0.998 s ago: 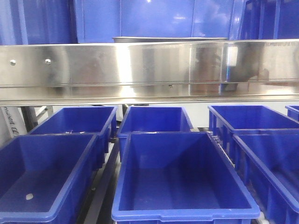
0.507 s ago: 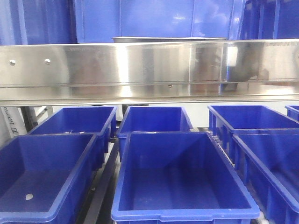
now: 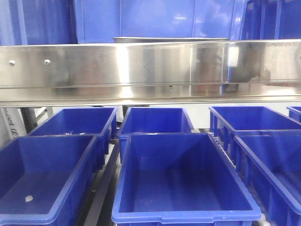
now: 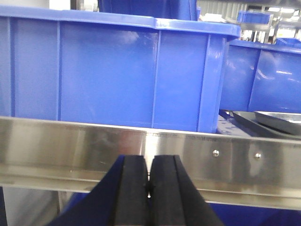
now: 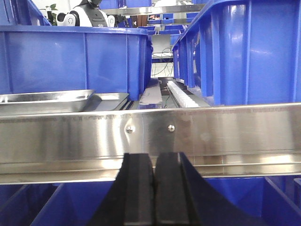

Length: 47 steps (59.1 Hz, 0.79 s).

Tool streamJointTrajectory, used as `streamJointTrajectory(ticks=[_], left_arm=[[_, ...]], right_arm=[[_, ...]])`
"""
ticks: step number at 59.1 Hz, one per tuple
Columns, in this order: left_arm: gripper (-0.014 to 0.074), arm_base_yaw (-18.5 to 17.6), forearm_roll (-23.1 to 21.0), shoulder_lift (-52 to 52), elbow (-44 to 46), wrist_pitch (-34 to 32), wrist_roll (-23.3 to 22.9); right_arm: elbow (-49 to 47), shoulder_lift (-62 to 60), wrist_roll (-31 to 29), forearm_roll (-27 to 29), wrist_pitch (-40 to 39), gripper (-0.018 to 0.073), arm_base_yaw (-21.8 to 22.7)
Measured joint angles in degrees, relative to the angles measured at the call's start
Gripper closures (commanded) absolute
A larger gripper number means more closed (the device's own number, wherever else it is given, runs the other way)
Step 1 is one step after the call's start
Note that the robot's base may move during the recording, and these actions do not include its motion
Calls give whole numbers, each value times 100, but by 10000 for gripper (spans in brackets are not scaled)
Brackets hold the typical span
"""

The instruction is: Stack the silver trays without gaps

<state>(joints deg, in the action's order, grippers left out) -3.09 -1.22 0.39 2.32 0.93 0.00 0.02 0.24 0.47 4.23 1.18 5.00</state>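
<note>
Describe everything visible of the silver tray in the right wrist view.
The silver tray is shallow, of shiny mirror-like steel, with a flat flared rim and a rounded corner. It lies flat on the upper shelf behind the steel rail, in front of a blue bin. Its left part runs out of frame. A second flat steel piece lies right beside it. Nothing grips it; the right gripper, jaws shut, is below the rail.

The front camera sits low, facing the steel shelf rail (image 3: pixel 150 70) head-on, blue bins (image 3: pixel 183 181) beneath. Both wrist cameras look level over closed fingers at that rail (image 4: pixel 188 155) (image 5: pixel 150 134) from close, sharing it with the front view.
</note>
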Motion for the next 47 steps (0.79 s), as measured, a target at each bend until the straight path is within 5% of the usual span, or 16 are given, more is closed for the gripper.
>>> streamJointTrajectory(ticks=[47], left_arm=[[599,-151,492,-9,-246,175,0]], right_arm=[[0,0,0,0,0,638,0]])
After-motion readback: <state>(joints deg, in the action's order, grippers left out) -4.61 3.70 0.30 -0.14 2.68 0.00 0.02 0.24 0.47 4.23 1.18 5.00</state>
